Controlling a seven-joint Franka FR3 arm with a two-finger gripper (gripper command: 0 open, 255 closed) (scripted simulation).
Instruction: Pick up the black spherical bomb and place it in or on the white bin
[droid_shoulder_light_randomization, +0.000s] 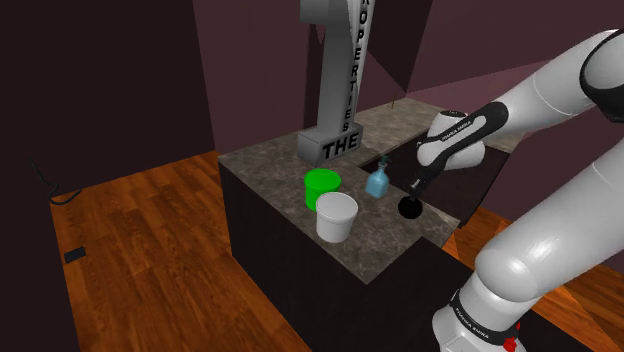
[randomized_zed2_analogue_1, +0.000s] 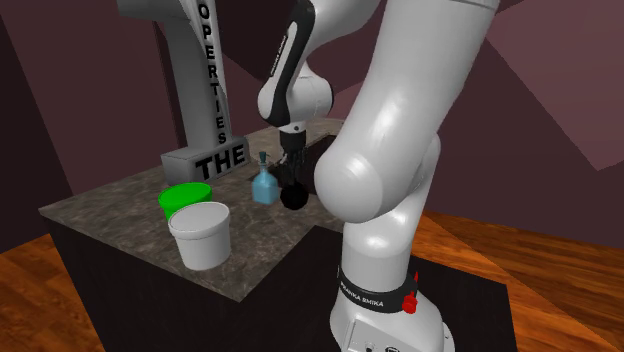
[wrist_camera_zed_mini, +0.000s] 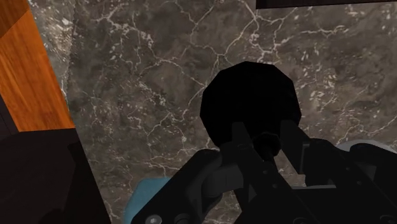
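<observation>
At the counter's (droid_shoulder_light_randomization: 270, 165) edge, shoulder view's right, pinches round black bomb (droid_shoulder_light_randomization: 410, 209) in gripper (droid_shoulder_light_randomization: 414, 193), stub pointing up; bare stone leftward to white bin (droid_shoulder_light_randomization: 336, 216).

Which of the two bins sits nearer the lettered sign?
The green bin, just in front of the sign's base; the white bin stands beyond it, toward the counter edge.

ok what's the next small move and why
Probably a short straight lift: the jaws of the black gripper look shut on the black spherical bomb, low at the grey marbled counter, and the rim of the white round bin stands higher.
</observation>
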